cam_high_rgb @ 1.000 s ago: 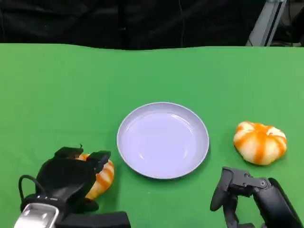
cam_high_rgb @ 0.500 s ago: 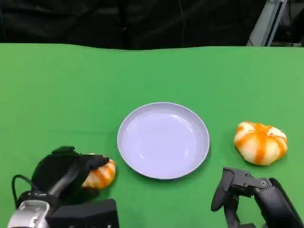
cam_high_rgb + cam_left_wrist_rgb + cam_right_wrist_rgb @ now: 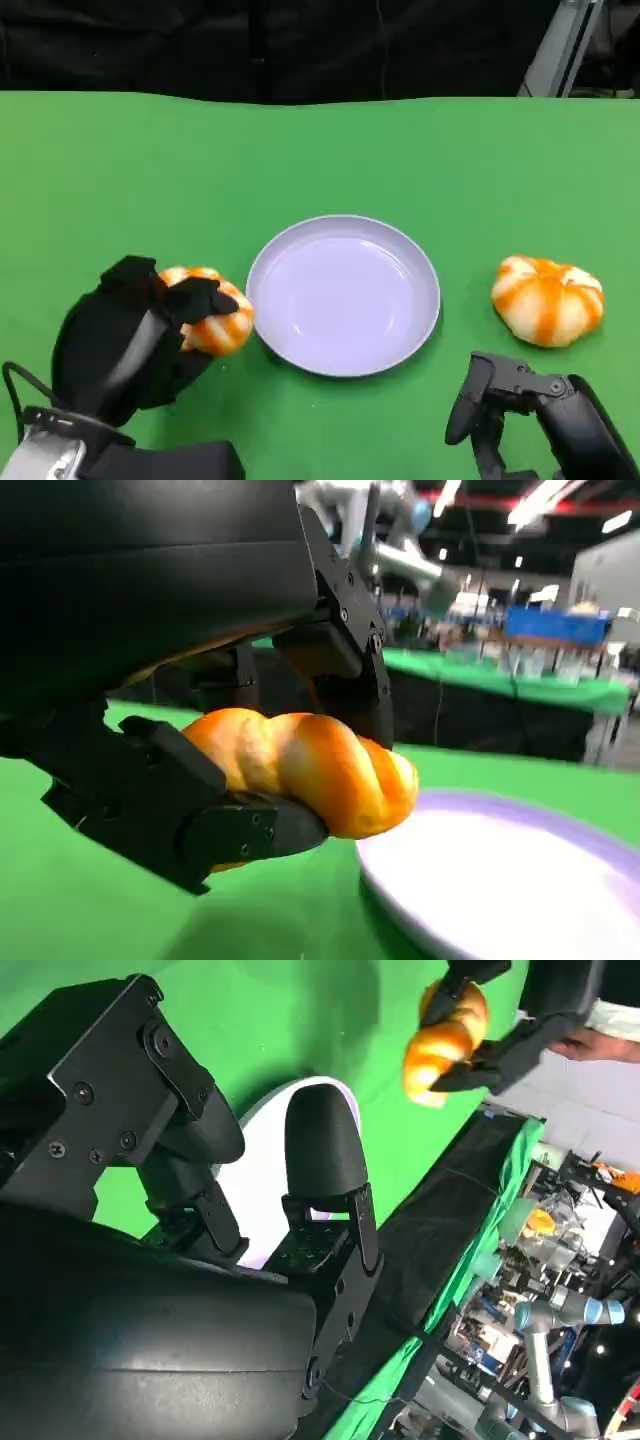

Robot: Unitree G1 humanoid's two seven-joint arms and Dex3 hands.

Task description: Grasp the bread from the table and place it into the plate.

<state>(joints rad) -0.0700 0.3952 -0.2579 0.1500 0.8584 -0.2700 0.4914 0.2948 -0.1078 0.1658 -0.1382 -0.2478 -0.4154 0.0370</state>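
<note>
L hand [image 3: 130, 335] grips bread [image 3: 210, 310], lifted just left of plate [image 3: 343, 295]; R hand [image 3: 510, 410] fingers apart, holds nothing, near-right.

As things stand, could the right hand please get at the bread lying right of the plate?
Probably yes. The right hand holds nothing and sits just in front of that bread, with only bare green table between them; the plate lies off to the side.

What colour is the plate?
The plate is pale lavender, plain with no pattern; the head view shows it best.
</note>
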